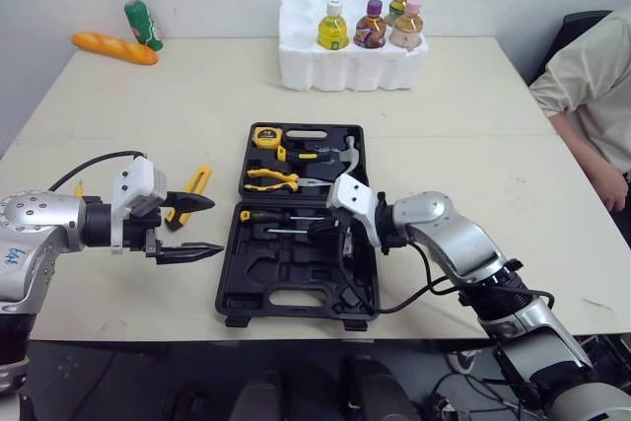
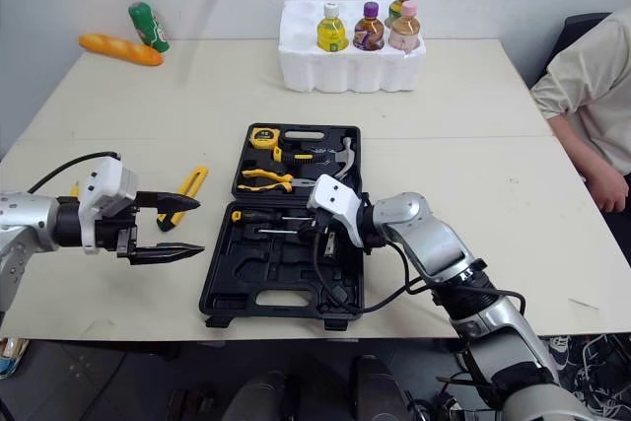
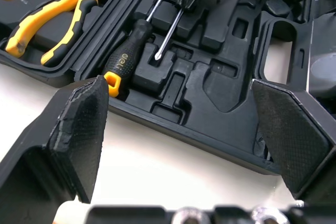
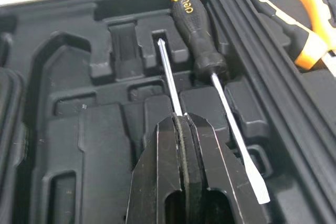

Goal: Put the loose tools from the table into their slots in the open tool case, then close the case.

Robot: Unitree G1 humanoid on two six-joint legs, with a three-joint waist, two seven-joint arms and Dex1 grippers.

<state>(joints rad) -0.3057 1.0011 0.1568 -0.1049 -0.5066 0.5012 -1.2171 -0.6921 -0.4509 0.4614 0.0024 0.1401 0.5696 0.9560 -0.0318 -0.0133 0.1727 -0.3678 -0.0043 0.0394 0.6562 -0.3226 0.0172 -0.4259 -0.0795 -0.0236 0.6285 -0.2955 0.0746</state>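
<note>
Step in hand: seating a tool in the tool case (image 1: 229,273), which lies open on the table (image 1: 473,145) in front of you.

Your right gripper (image 4: 182,119) is down over the near half of the case. Its two fingers are pressed together on the thin shaft of a Phillips screwdriver (image 4: 169,77), whose tip points into a moulded groove. The handle is hidden behind the fingers, so you cannot confirm from here that it sits in its recess. Just beside the shaft, a flat screwdriver (image 4: 202,30) with a black and yellow handle lies fully in its own slot.

Your left gripper (image 1: 215,225) hangs over the bare table just left of the case, fingers spread wide, holding nothing.

The far half of the case holds the tape measure (image 1: 264,136), pliers (image 1: 271,179) and hammer (image 1: 345,160).

Outstanding: one yellow-and-black loose tool (image 1: 194,189) lies on the table near the left gripper, and another yellow item farther left, partly hidden by the left arm, both outside the case. The lid is not yet closed.

Next move, in my judgement: press the Phillips shaft flat into the groove, part the right fingers and lift clear. Then bring the left gripper onto the nearer loose tool. Take care not to knock the seated flat screwdriver
</note>
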